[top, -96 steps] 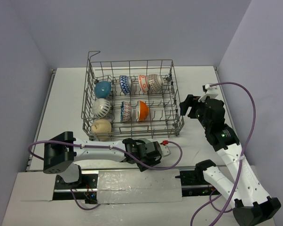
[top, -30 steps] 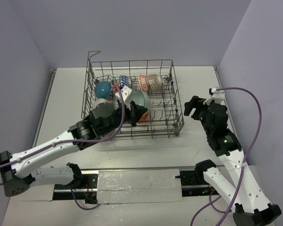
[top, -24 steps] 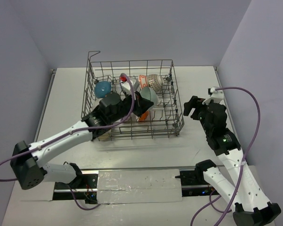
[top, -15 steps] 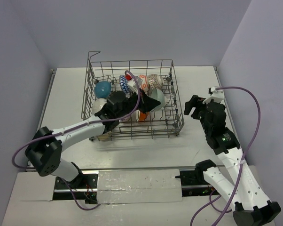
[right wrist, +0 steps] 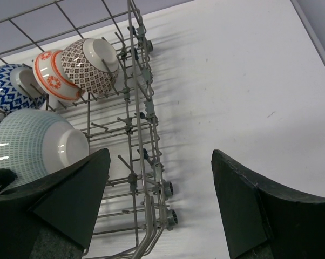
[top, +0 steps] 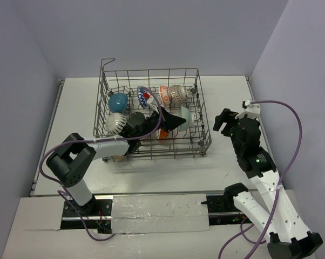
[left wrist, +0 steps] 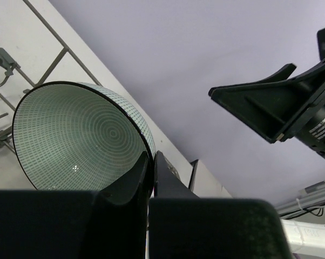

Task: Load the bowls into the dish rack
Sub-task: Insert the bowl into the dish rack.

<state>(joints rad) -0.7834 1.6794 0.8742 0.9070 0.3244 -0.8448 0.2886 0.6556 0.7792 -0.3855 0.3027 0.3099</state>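
Note:
The dish rack (top: 151,70) stands mid-table and holds several bowls on edge. My left gripper (top: 172,119) reaches into its right half, shut on the rim of a pale green bowl (top: 185,117). In the left wrist view the two fingers pinch that rim (left wrist: 150,157), with the bowl's ringed inside (left wrist: 76,135) facing the camera. The right wrist view shows the same bowl (right wrist: 33,143) tilted above the tines. My right gripper (top: 222,121) hangs open just right of the rack (right wrist: 141,108), with nothing between its fingers (right wrist: 161,162).
In the rack's back row stand a teal bowl (top: 118,101), a blue patterned bowl (top: 143,95), an orange-and-white bowl (top: 164,94) and a brown patterned bowl (top: 178,94). A dotted white bowl (top: 116,122) and an orange one (top: 163,133) sit in front. Walls close three sides.
My left arm has carried the green bowl rightward across the rack and higher, into its right half. The right arm has barely moved.

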